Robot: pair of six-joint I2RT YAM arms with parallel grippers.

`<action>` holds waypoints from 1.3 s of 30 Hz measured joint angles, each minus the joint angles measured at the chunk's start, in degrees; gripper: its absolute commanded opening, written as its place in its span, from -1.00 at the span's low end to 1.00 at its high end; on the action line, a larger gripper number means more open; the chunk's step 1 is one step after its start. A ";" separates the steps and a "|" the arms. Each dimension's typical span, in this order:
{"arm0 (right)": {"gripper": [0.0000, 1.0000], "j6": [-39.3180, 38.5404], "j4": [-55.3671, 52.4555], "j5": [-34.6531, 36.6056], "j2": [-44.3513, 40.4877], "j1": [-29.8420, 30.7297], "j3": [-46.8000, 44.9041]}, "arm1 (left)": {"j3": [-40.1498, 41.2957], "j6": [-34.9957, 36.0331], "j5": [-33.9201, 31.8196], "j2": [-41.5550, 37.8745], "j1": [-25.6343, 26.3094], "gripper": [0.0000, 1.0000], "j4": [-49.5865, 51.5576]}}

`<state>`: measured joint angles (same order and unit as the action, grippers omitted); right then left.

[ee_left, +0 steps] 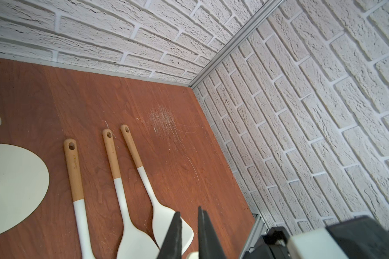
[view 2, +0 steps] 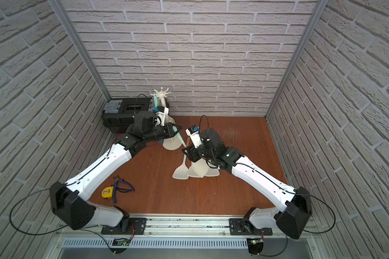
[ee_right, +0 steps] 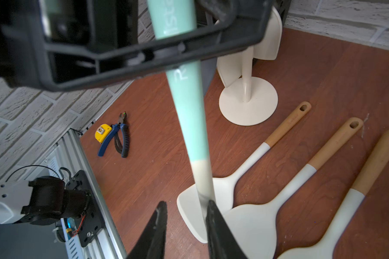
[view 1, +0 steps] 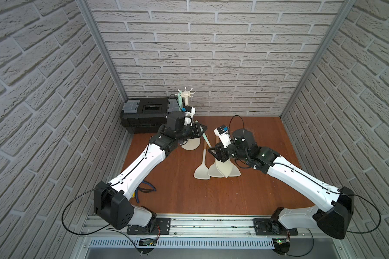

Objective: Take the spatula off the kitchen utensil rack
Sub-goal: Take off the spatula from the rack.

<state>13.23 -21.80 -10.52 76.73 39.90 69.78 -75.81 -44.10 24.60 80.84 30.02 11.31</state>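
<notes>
Here's the left gripper (view 1: 202, 131), jaws clamped on the mint spatula (ee_right: 189, 116) handle beside the kitchen utensil rack (view 1: 186, 95). The spatula slants from near the hooks down to the right gripper (ee_right: 186, 203), jaws parted, neck against one.

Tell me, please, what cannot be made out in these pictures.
Mint-handled cream spatula: blade hidden behind right gripper, right wrist view.
Left gripper: grip cut off at left wrist view's edge.
</notes>
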 measured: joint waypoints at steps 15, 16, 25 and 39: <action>-0.10 1.86 -2.84 1.68 3.34 0.11 2.60 | 2.08 2.34 4.11 -1.25 -0.70 -1.00 -0.68; -0.07 1.81 -2.97 2.19 3.34 0.11 2.60 | 2.08 2.25 4.59 -1.55 -0.70 -1.00 -0.72; -0.95 -0.92 -2.99 0.66 4.28 1.31 2.60 | 2.69 2.05 6.62 -2.38 -0.79 -1.00 -1.44; -0.95 0.98 -15.30 13.22 7.65 -10.23 8.22 | 3.04 6.51 2.19 -7.87 -4.94 0.18 6.19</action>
<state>14.22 -37.10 2.70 84.38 29.67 78.00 -72.77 -37.58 26.79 72.97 25.08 17.50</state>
